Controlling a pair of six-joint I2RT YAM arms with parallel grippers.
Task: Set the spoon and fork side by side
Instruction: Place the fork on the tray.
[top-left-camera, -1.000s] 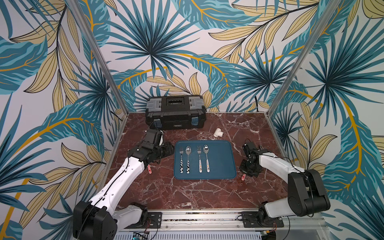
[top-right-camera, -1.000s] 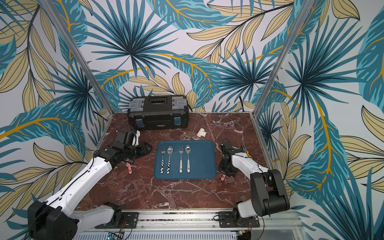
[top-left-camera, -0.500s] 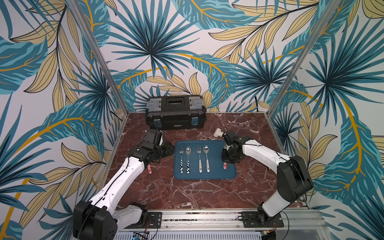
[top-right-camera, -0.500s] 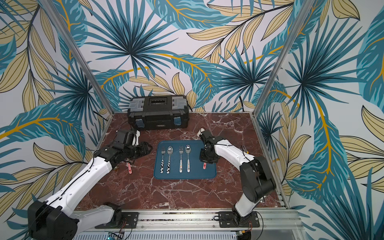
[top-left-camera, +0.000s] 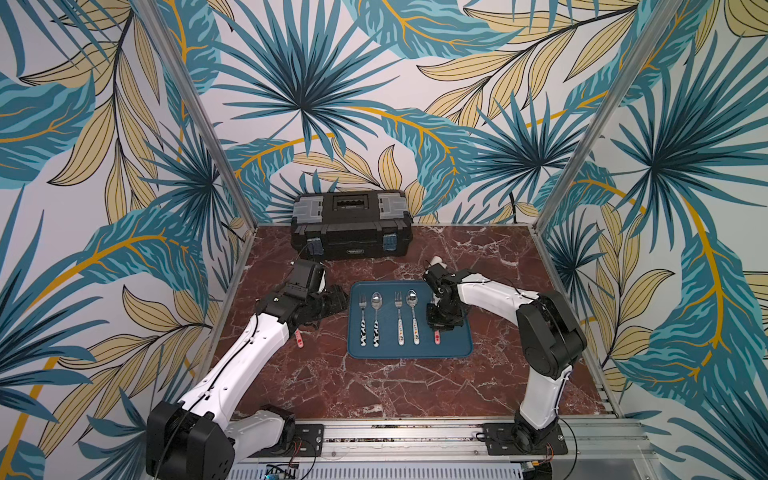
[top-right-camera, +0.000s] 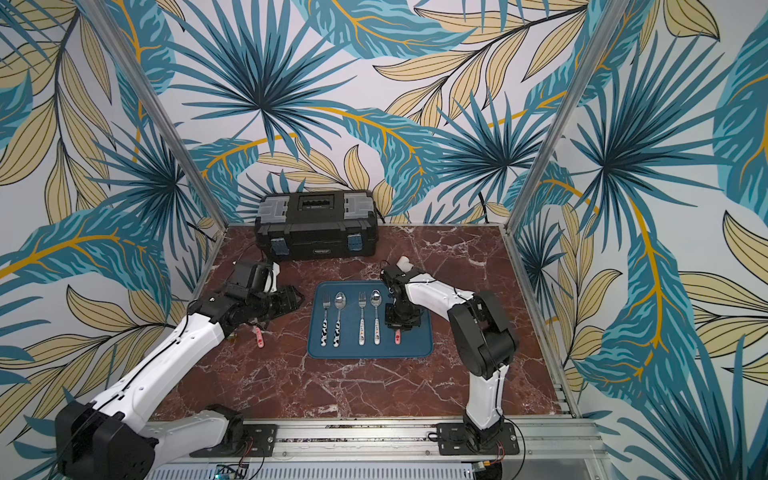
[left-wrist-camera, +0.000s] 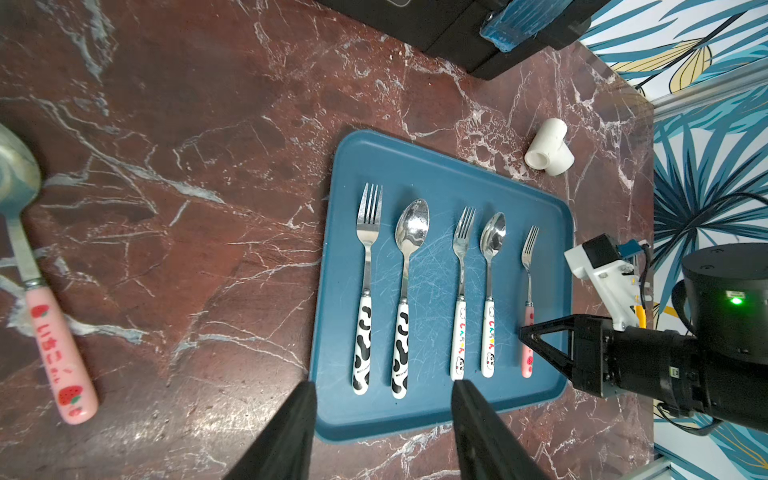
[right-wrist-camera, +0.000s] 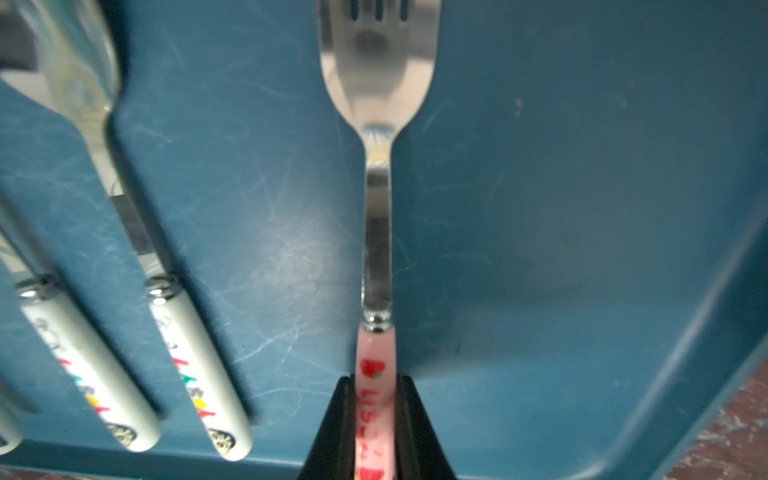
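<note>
On bench (left-wrist-camera: 187, 124): pink strawberry spoon (left-wrist-camera: 37, 291), well apart from blue tray (left-wrist-camera: 436, 166). Tray carries cow fork (left-wrist-camera: 368, 257), cow spoon (left-wrist-camera: 409, 266), white fork (left-wrist-camera: 461, 270), white spoon (left-wrist-camera: 490, 270) in a row. Beside them, right pincer (left-wrist-camera: 527, 334) clamps pink fork (left-wrist-camera: 528, 257) by the handle. The left pincer (left-wrist-camera: 384, 383) has jaws apart, holding nothing.

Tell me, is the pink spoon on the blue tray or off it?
Off: the pink spoon lies on the marble tabletop, apart from the blue tray.

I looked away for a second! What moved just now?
The right gripper, shut on the pink fork, carried it from the table right of the blue tray onto it, beside the white-handled spoon. It has not let go. The left gripper, the pink spoon and the tray's other cutlery stayed put.
</note>
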